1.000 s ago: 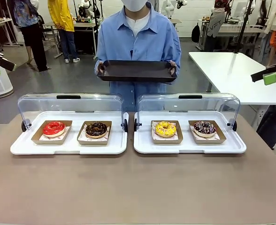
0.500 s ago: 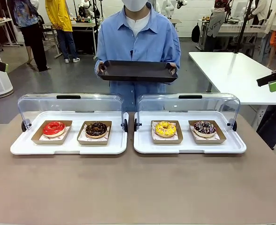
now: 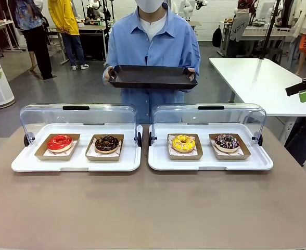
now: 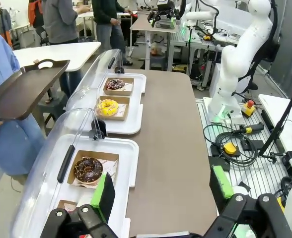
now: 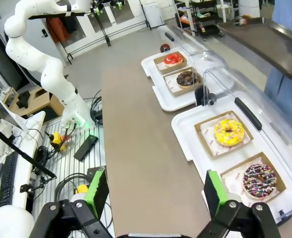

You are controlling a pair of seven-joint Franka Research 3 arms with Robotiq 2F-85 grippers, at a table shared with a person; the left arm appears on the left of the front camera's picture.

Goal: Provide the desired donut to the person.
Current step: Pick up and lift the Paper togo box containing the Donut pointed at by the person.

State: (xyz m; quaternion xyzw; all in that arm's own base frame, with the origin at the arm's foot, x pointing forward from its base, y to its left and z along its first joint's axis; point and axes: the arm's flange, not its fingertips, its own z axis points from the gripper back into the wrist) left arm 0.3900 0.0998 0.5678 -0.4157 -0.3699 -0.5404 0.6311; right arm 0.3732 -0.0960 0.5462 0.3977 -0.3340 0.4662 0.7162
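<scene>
The person (image 3: 153, 41) in a light blue shirt stands at the far side holding an empty black tray (image 3: 153, 76) in both hands. Four donuts sit in brown paper boats: red (image 3: 59, 142), chocolate (image 3: 106, 143), yellow (image 3: 183, 142) and dark sprinkled (image 3: 227, 141). Nothing marks which one is the desired donut. My left gripper (image 4: 162, 191) hangs open high at the left, out past the red donut. My right gripper (image 5: 155, 192) is open high over the right end, near the sprinkled donut (image 5: 258, 180). Both hold nothing.
Two white trays (image 3: 77, 162) (image 3: 210, 164) carry the donuts, their clear lids (image 3: 77, 112) swung open at the back. Bare brown tabletop (image 3: 153, 208) lies in front. A white table (image 3: 257, 78) stands at the back right, and other people stand far behind.
Both grippers have drawn outward toward the picture's edges. The person has lifted the black tray slightly.
</scene>
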